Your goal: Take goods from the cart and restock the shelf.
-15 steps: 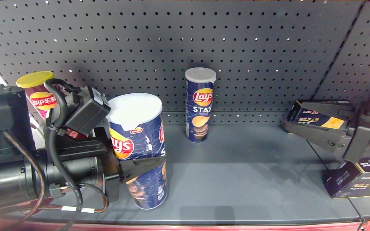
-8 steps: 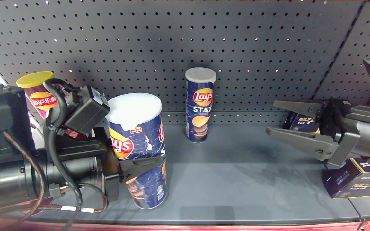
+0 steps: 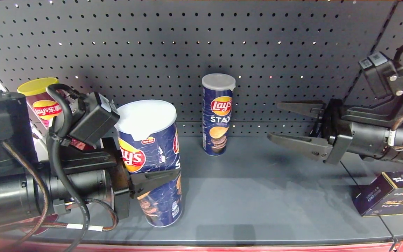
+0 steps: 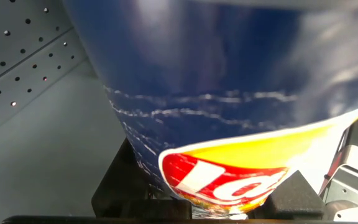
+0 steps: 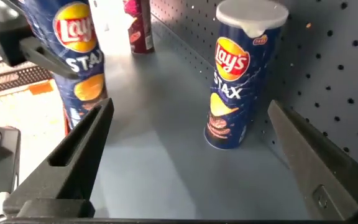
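My left gripper (image 3: 166, 164) is shut on a blue chip can (image 3: 150, 154) with a white lid, held upright near the shelf's front left. The can's base is at or just above the shelf floor (image 3: 257, 196). Up close in the left wrist view the same blue can (image 4: 229, 93) sits between the jaws. A second blue can (image 3: 218, 115) stands at the back centre. My right gripper (image 3: 273, 120) hangs open to its right, apart from it, with nothing between its fingers. The right wrist view has the standing can (image 5: 238, 81) beyond the right gripper (image 5: 189, 106) and the held can (image 5: 79, 56) farther off.
A red can with a yellow lid (image 3: 42, 101) stands at the back left behind my left arm. A dark box (image 3: 390, 192) lies at the front right. The pegboard wall (image 3: 187, 42) closes the back. Bare shelf lies between the two blue cans and the box.
My right gripper has moved left, away from the dark boxes at the right toward the shelf's middle, staying open. The left gripper and its can have stayed put.
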You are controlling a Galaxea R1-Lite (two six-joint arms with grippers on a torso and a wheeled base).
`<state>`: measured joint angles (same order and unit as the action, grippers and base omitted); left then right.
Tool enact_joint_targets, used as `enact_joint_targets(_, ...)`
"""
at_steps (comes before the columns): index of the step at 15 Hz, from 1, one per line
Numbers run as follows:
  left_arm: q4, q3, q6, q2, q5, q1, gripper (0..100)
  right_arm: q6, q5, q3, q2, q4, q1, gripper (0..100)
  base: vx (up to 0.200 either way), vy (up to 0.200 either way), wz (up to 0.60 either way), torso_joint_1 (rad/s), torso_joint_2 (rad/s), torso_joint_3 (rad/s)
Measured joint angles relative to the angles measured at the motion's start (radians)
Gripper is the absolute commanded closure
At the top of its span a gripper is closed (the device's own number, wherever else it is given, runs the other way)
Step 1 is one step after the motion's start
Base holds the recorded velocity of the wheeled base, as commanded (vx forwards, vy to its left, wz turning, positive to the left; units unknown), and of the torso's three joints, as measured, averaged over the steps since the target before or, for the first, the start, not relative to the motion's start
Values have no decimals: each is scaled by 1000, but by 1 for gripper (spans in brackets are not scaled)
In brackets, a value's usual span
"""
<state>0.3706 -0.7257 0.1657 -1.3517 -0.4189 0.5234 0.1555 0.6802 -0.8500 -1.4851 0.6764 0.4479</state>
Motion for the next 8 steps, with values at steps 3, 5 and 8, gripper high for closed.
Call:
enact_joint_targets(3, 0, -1, 0, 0, -1, -1, 100, 31, 4, -29, -45, 0, 3, 0, 0, 0, 0, 0, 0, 0)
enact_joint_targets(5, 0, -2, 0, -1, -1, -1, 100, 33, 4, -52, -77, 0, 5, 0, 0, 0, 0, 0, 0, 0)
enact_joint_targets(8, 0, -10, 0, -3, -1, -1, 100, 56, 3, -80, -127, 1, 6, 0, 0, 0, 0, 0, 0, 0)
